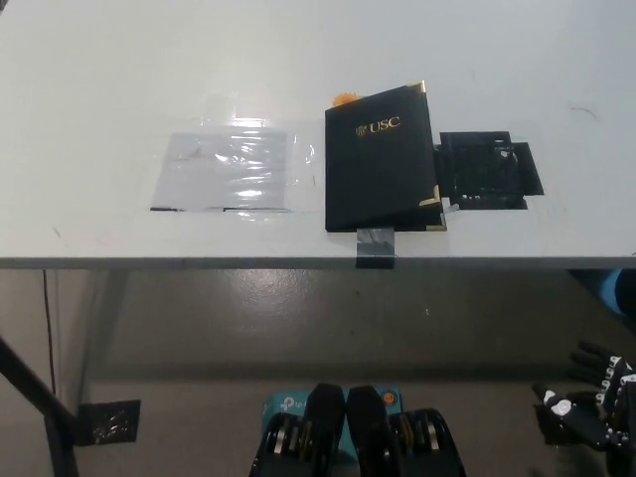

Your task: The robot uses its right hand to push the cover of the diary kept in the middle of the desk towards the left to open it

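Observation:
A black diary point(381, 159) with gold corners and gold "USC" lettering lies shut on the white desk point(99, 99), a little right of the middle and near the front edge. A strip of grey tape point(375, 243) runs from its lower edge over the desk front. My black right hand point(588, 405) hangs low at the bottom right, below desk level and far from the diary, fingers spread and holding nothing. My left hand is not in view.
A clear plastic sheet point(224, 171) lies flat on the desk left of the diary. A black patch point(487, 171) sits on the desk just right of the diary. A small orange bit point(344, 98) peeks out behind the diary's top left corner.

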{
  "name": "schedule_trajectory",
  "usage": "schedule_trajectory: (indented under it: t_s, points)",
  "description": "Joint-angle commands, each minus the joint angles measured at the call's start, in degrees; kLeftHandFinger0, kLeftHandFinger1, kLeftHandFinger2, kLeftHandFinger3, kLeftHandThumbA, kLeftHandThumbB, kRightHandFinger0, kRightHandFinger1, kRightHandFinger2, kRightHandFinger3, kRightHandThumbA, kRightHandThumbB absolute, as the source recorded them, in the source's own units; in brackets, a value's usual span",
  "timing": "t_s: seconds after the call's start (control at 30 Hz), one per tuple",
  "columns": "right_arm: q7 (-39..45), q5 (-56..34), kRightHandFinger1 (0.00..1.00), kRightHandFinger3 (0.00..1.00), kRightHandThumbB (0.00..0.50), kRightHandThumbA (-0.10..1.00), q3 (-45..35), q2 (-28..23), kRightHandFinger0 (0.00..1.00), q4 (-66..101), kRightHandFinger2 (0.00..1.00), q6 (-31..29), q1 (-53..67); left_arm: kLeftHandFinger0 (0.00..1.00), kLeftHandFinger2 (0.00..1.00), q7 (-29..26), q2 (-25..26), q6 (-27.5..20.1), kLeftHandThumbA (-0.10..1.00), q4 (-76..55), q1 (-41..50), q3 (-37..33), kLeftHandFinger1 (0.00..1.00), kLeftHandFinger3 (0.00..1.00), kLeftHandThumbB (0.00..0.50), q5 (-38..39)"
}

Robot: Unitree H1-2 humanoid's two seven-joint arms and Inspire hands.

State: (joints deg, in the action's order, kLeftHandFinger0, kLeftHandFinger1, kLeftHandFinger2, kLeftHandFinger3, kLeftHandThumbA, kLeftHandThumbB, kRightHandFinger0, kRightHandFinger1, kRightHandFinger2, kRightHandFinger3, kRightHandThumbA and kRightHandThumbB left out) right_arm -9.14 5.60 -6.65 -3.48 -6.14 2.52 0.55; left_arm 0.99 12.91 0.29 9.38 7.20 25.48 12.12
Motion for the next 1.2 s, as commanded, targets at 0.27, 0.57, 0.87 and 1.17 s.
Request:
schedule_trajectory:
  t_s: [0.27, 0.57, 0.87, 1.17]
  points:
    - [4.48, 0.27, 0.45, 0.72, 0.065, 1.0, 3.57, -3.29, 0.33, 13.21, 0.52, 3.64, -2.6, 0.42, 0.31, 0.78, 1.91, -1.44, 0.6, -0.15, -0.4, 0.1, 0.51, 0.31, 0.5, 1.42]
    - [9.3, -3.62, 0.38, 0.6, 0.048, 1.0, 6.66, -2.92, 0.31, 24.72, 0.44, 11.57, -8.04, 0.42, 0.31, 0.6, 1.87, -0.84, 0.59, -0.6, -0.24, 0.03, 0.49, 0.3, 0.5, 1.69]
    - [7.67, -5.44, 0.32, 0.61, 0.059, 1.0, 4.01, -0.94, 0.28, 26.36, 0.38, 18.03, -20.31, 0.42, 0.31, 1.25, 1.4, -1.99, 0.58, 0.57, 0.33, -0.2, 0.49, 0.3, 0.5, 2.34]
    - [4.68, -12.14, 0.7, 0.88, 0.03, 1.0, -3.81, 4.88, 0.63, 17.52, 0.76, 21.51, -30.5, 0.42, 0.3, 0.86, 0.93, -1.81, 0.57, 0.18, 0.8, -0.18, 0.48, 0.29, 0.5, 2.67]
